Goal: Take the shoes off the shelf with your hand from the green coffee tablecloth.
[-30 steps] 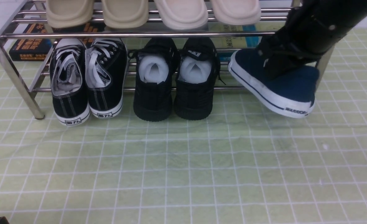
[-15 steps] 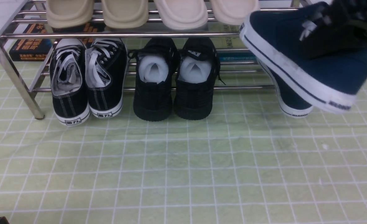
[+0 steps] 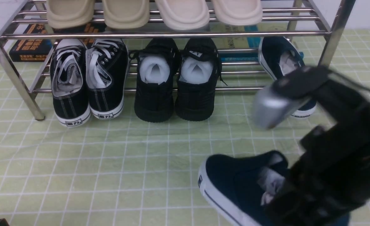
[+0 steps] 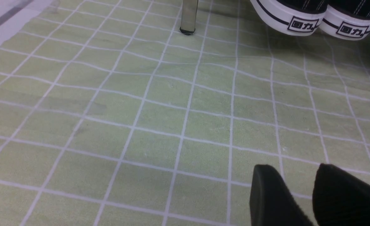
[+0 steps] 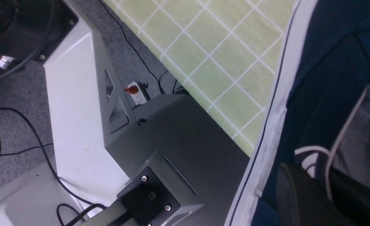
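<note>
One navy slip-on shoe (image 3: 235, 185) with a white sole hangs in my right gripper (image 3: 282, 194) low over the green tablecloth (image 3: 109, 163) at the front right. In the right wrist view the gripper (image 5: 326, 191) is shut on that shoe's (image 5: 323, 62) side wall at the opening, with paper stuffing inside. The other navy shoe (image 3: 279, 59) lies on the lower tier of the steel shelf (image 3: 159, 34), at its right end. My left gripper (image 4: 294, 168) is open and empty, low over the cloth (image 4: 172, 103) at the front left.
Black lace-up sneakers (image 3: 87, 81) and all-black shoes (image 3: 175, 78) sit on the lower tier, beige slippers (image 3: 153, 12) on the top tier, books (image 3: 31, 44) behind. A shelf leg (image 4: 188, 15) stands ahead of my left gripper. The right wrist view shows the table edge (image 5: 203, 103) and the robot base (image 5: 78, 103) below.
My right arm lifted one navy shoe off the shelf's right end, swung it up, then brought it down toward the front right. The second navy shoe is uncovered. The left arm has not moved.
</note>
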